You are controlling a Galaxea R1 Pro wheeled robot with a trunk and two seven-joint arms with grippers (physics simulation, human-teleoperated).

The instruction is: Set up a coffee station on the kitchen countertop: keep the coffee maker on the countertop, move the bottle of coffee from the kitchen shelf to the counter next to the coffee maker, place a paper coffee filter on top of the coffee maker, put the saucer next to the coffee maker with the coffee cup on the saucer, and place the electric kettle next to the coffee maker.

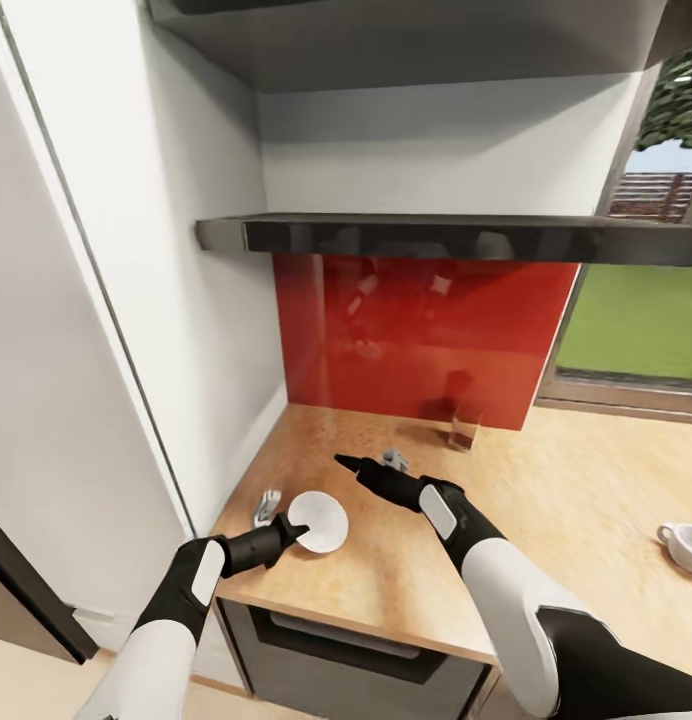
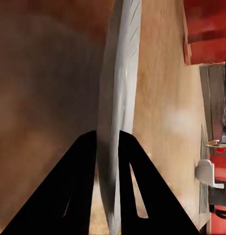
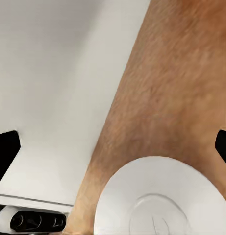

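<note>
The white saucer (image 1: 321,520) is held up over the front left corner of the wooden countertop (image 1: 546,500). My left gripper (image 1: 292,530) is shut on its near rim. The left wrist view has the saucer (image 2: 117,93) edge-on, pinched between the two black fingers (image 2: 83,166). My right gripper (image 1: 346,462) hovers open just behind the saucer, pointing left; in the right wrist view the saucer (image 3: 162,200) lies below its spread fingertips (image 3: 6,147). A clear bottle with brown contents (image 1: 464,425) stands by the red backsplash. A white coffee cup (image 1: 686,546) sits far right on the counter.
A dark shelf (image 1: 436,238) spans above the counter, with a white wall (image 1: 196,330) at the left. Small grey metal items lie at the saucer's left (image 1: 266,508) and near my right gripper (image 1: 394,460). An oven front (image 1: 356,655) is below the counter edge.
</note>
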